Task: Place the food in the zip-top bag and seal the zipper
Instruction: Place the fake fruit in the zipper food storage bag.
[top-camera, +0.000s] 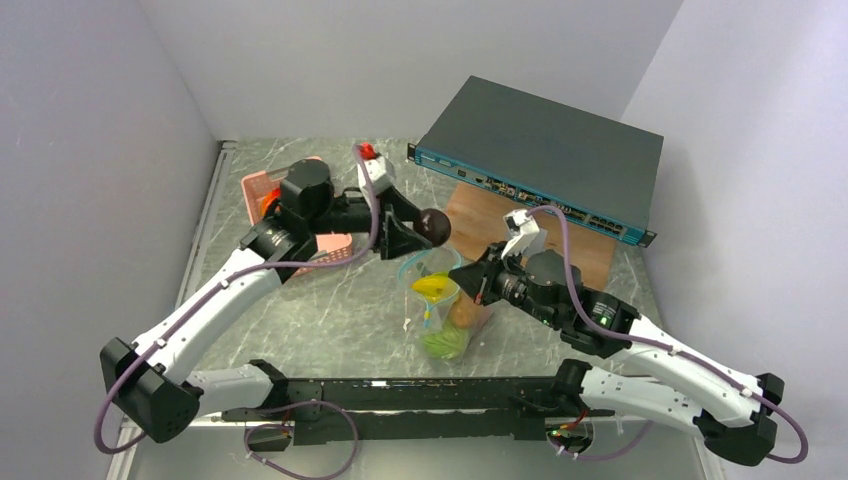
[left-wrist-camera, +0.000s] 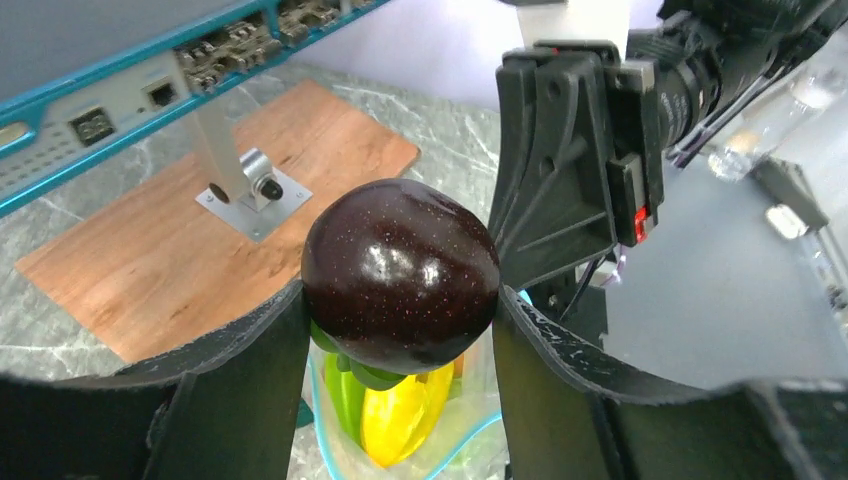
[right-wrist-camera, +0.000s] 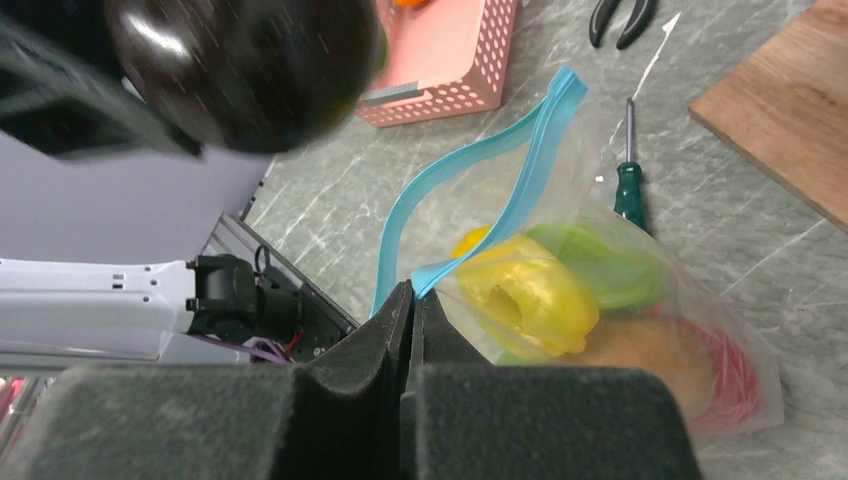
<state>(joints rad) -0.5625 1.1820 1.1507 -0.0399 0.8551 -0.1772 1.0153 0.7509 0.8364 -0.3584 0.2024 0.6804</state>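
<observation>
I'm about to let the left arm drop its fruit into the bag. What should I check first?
1. Grip: the left gripper clamps the dark fruit on both sides: ok.
2. Hold: the right gripper is shut on the zipper, holding the zip-top bag up: ok.
3. Bag mouth open: ok.
4. Fruit over the mouth, with the yellow food straight below it: ok.
5. Room left inside the bag: cannot tell.
</observation>
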